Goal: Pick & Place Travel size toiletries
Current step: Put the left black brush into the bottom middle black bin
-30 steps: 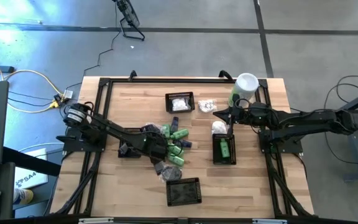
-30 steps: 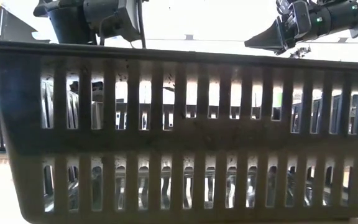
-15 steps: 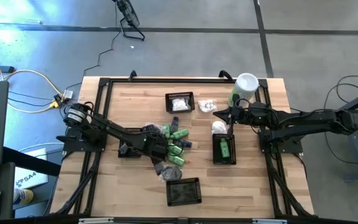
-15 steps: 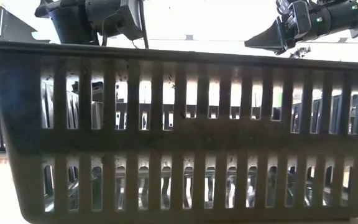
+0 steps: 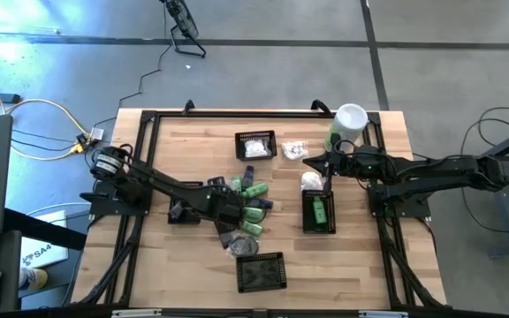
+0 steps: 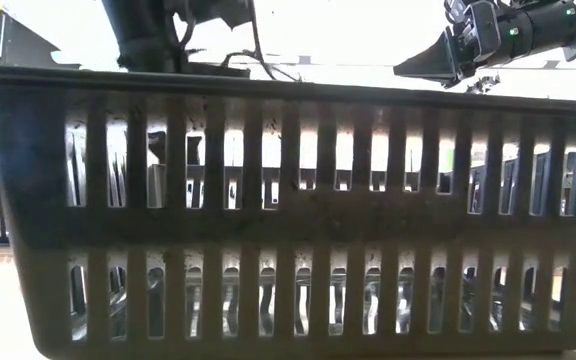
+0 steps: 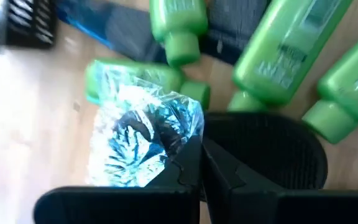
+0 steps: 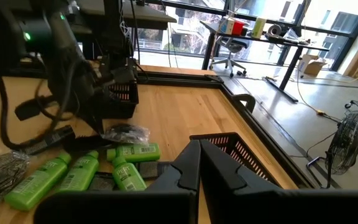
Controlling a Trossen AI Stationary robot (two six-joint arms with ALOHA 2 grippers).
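I log: wooden table (image 5: 184, 150) on grey floor; black baskets (image 5: 255, 146) around; green bottles (image 5: 253, 191) heaped mid-table; left gripper (image 7: 201, 163) clenched beside a crinkly packet (image 7: 143, 134); right gripper (image 8: 199, 163) clenched above a basket; slatted basket wall (image 6: 288, 210) blocks the low view

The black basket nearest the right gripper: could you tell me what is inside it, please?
One green bottle lies inside the black basket, lengthwise. The right gripper hangs just beyond its far end, above a white packet. Anything smaller on the basket's dark floor cannot be made out.
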